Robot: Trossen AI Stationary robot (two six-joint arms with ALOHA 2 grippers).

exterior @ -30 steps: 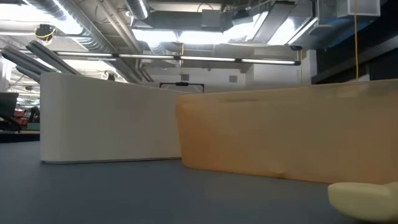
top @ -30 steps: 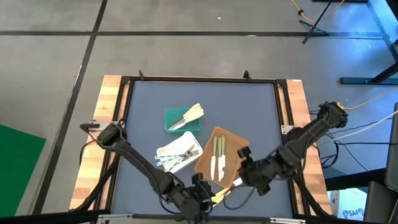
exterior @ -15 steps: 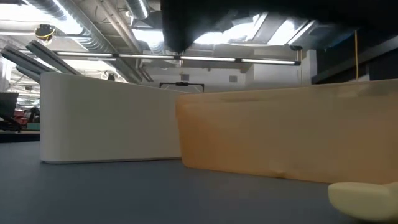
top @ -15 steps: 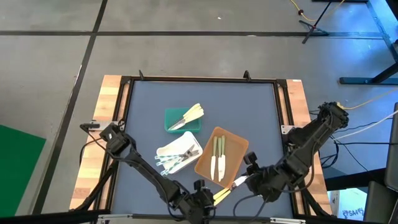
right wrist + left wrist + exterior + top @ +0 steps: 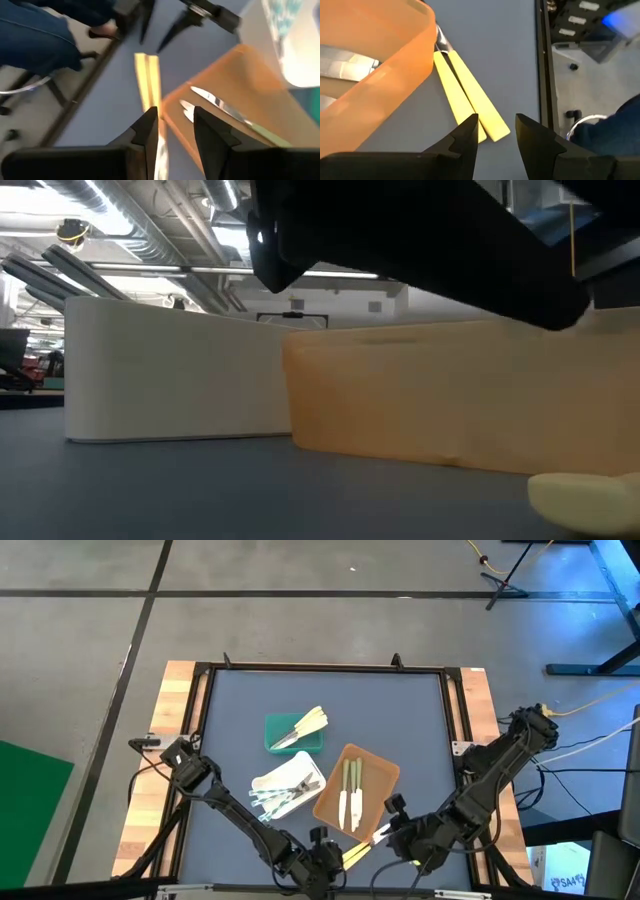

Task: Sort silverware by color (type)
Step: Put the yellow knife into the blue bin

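High view: right gripper (image 5: 388, 832) has shifted toward 6 o'clock since half a second ago, now over the two yellow utensils (image 5: 358, 851) by the brown tray (image 5: 375, 766); left gripper (image 5: 335, 856) unchanged.

Low view: a dark arm (image 5: 420, 250) newly fills the top.

Left wrist view: fingers (image 5: 465, 137) narrowly apart, empty.

Right wrist view: fingers (image 5: 146, 131) narrowly parted, holding nothing.
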